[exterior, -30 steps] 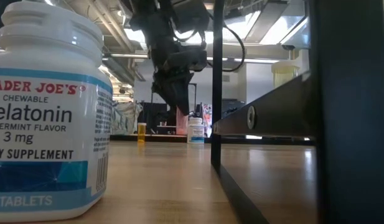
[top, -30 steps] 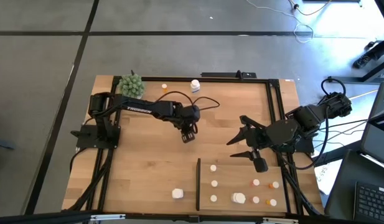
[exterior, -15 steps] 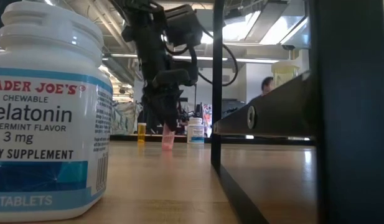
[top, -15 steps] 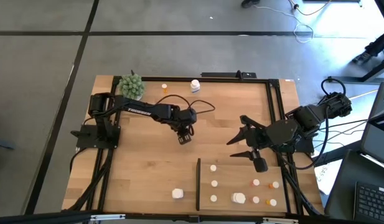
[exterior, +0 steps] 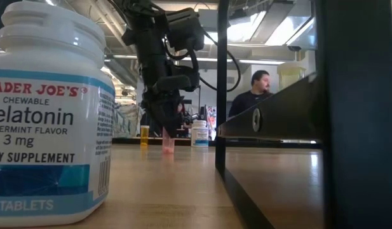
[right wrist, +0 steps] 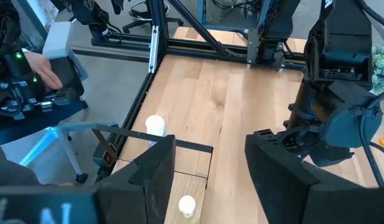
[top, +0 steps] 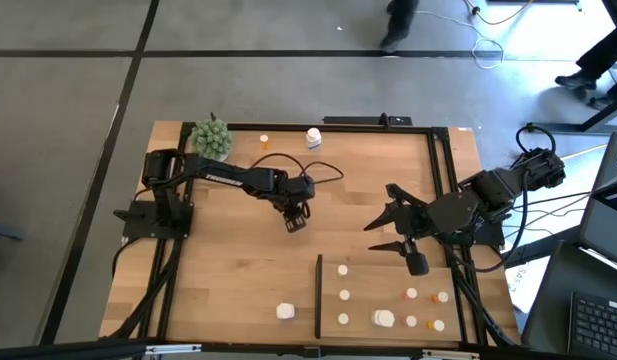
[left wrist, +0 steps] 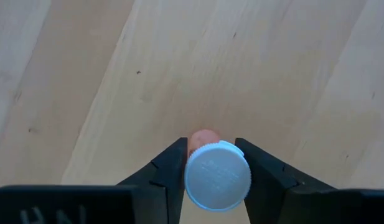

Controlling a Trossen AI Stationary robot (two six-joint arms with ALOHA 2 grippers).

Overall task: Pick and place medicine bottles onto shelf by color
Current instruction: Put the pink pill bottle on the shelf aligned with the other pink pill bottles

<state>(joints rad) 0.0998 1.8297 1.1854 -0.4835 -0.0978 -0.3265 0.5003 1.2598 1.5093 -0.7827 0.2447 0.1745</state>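
- Now carrying: left gripper (left wrist: 210,163) clamped on a pink bottle (left wrist: 216,174), mid-worktop (top: 238,270).
- Right gripper (top: 383,235) idle beside shelf (top: 428,285), fingers apart.
- Next, likely: across to the shelf's pink group.

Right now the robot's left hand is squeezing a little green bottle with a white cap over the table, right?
Not quite. The bottle is pink, not green; the low view and the left wrist view show its colour under the white cap. The rest is right: the left hand is closed on it over the table.
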